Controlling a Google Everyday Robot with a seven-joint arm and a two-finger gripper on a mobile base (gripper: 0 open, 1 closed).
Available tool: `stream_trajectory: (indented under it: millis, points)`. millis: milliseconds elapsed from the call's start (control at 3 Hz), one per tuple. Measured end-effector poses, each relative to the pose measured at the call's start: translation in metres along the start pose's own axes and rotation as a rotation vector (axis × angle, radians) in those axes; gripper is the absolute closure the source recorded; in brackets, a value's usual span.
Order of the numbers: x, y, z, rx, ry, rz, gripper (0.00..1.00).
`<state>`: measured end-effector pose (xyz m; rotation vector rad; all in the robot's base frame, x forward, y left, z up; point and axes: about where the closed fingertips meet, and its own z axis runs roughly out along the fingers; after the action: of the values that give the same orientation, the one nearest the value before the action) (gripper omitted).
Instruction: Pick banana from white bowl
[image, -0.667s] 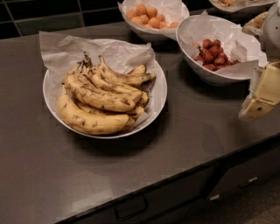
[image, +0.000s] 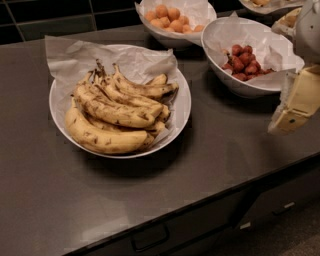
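Note:
The white bowl (image: 183, 106) is wide and shallow, lined with crumpled white paper, and stands left of centre on the dark counter. It holds several bananas. The banana (image: 120, 112) is long, slim and yellow with heavy brown-black streaks, and lies across the middle of the pile. A plumper, paler banana (image: 102, 138) lies along the bowl's near rim. My gripper (image: 294, 106), cream-coloured, hangs at the right edge of the view above the counter. It is well to the right of the bowl and touches nothing.
A deeper white bowl of red fruit (image: 243, 64) stands at the back right, just behind my gripper. A white bowl of orange balls (image: 170, 17) stands at the back. The counter's front edge (image: 200, 197) runs diagonally, with drawers below.

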<state>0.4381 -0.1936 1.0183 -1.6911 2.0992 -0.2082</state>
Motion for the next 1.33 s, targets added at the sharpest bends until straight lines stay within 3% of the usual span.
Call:
stream_trajectory:
  millis: [667, 1000, 1333]
  points:
    - [-0.073, -0.001, 0.010, -0.072, -0.074, -0.094, 0.00]
    - [-0.112, 0.000, 0.024, -0.137, -0.166, -0.105, 0.00]
    - [-0.112, 0.000, 0.024, -0.137, -0.166, -0.105, 0.00]
